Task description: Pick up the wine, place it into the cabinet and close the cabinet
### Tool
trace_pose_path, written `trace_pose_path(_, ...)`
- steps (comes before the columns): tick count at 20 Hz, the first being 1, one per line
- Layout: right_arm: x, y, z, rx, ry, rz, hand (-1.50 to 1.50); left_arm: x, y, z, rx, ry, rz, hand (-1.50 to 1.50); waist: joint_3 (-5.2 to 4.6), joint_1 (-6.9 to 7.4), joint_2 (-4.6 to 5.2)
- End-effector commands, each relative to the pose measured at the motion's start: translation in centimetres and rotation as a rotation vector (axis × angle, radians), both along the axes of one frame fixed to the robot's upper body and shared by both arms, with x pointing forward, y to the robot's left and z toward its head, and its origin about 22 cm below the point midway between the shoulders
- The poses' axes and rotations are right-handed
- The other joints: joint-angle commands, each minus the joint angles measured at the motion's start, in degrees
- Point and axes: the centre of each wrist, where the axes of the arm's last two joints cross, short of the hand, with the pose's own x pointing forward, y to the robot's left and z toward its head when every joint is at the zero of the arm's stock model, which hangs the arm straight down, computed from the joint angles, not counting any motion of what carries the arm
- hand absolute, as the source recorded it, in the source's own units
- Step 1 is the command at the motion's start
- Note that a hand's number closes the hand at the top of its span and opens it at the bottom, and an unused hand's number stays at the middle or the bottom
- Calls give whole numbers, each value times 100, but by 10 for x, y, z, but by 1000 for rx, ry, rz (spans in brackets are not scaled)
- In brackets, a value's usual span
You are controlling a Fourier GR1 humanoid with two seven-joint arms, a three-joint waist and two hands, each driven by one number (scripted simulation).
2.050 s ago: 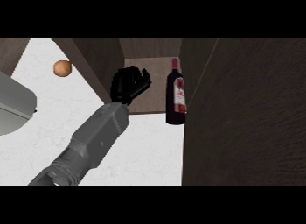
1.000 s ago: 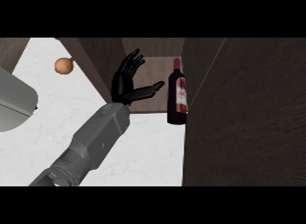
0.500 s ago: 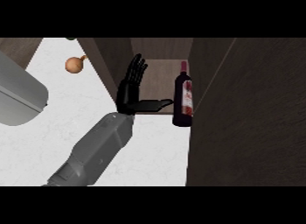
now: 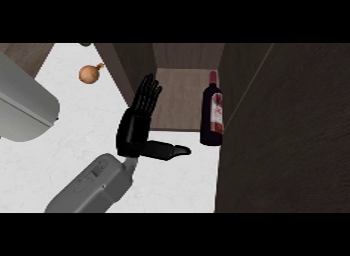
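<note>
The wine bottle (image 4: 213, 115), dark with a red label, is inside the open cabinet (image 4: 179, 95), close to its right wall, neck pointing away from me. My left hand (image 4: 137, 125) is just left of the bottle at the cabinet's front edge. Its fingers are straight and point away from me, and the thumb sticks out toward the bottle's base without touching it. The hand is open and holds nothing. The cabinet door (image 4: 296, 125) is open and fills the right side of the view. My right hand does not show.
A brown onion (image 4: 90, 73) lies on the white counter (image 4: 170, 180), left of the cabinet's side wall. A large grey rounded object (image 4: 15, 105) takes up the left edge.
My left hand has straightened its fingers and drawn back toward me, away from the bottle. The bottle stays in the cabinet. The whole view has shifted a little.
</note>
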Motion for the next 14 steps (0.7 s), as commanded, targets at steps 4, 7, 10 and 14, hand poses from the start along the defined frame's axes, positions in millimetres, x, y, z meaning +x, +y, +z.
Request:
trace_pose_path(4,-5,2,6,4,-22,3,-150,-71,31,39,-21,-19,-7,-150,1,-72,30)
trace_pose_path(7,6,11,3,-13,-22,30,-150,-88,24,57,-49,-3,-14,-150,0,-111,47)
trace_pose_path(10,8,0,8,-90,8,58,150,-99,44,74,-42,-16,4,-150,0,-117,51)
trace_pose_path(14,7,-9,3,-218,-6,210,150,-121,54,57,-26,-27,55,-150,2,-113,52)
